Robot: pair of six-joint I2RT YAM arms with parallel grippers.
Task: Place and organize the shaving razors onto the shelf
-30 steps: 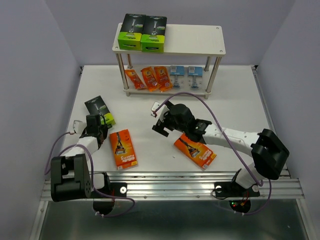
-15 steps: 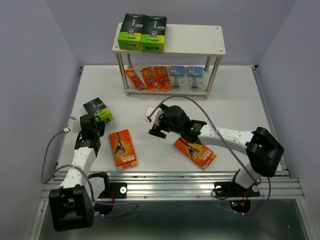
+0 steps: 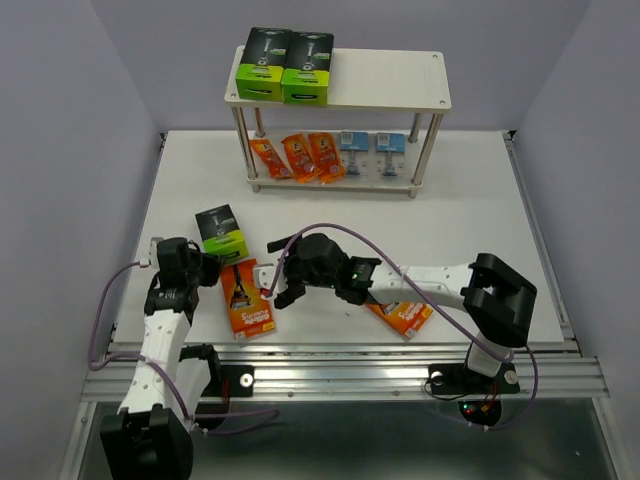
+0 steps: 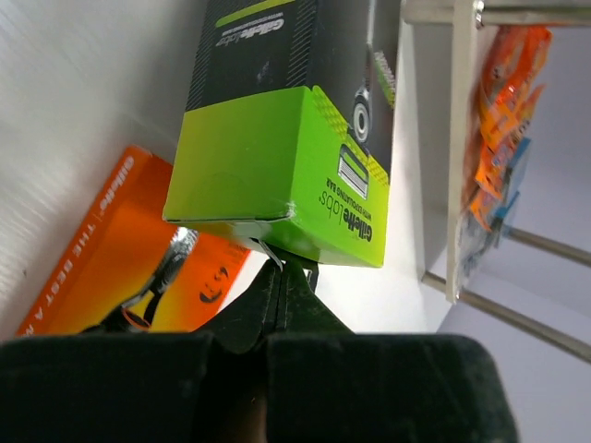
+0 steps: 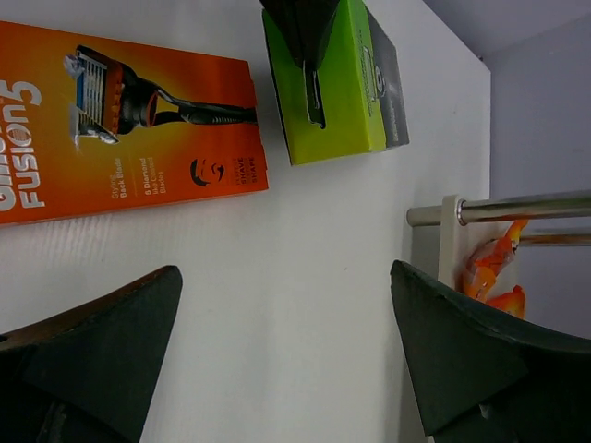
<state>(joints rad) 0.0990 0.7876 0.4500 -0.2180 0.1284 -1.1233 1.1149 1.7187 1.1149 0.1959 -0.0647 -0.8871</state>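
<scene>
1. Overhead view.
   - Left claw (image 3: 207,263): shut tight, pinching the near lime end of a black-and-lime box (image 3: 222,233) that lies just ahead of it.
   - Right claw (image 3: 280,291): spread wide, holding nothing. A flat orange box (image 3: 245,297) lies just beside its tips, and a second orange box (image 3: 405,314) lies behind it, under the arm.
   - Shelf (image 3: 392,82): well beyond both claws. It has two boxed razors (image 3: 283,65) on top, with orange packets (image 3: 298,156) and blister packs (image 3: 370,145) on the lower board.
2. Left wrist view. The left claw (image 4: 282,270) has its fingers pressed together at the lower edge of the black-and-lime box (image 4: 286,166). The flat orange box (image 4: 102,258) is beside it, and the shelf (image 4: 459,138) is far ahead.
3. Right wrist view. The right claw (image 5: 284,277) has its fingers far apart with bare table between them. The flat orange box (image 5: 138,111) and the black-and-lime box (image 5: 355,83) lie ahead of its tips.
</scene>
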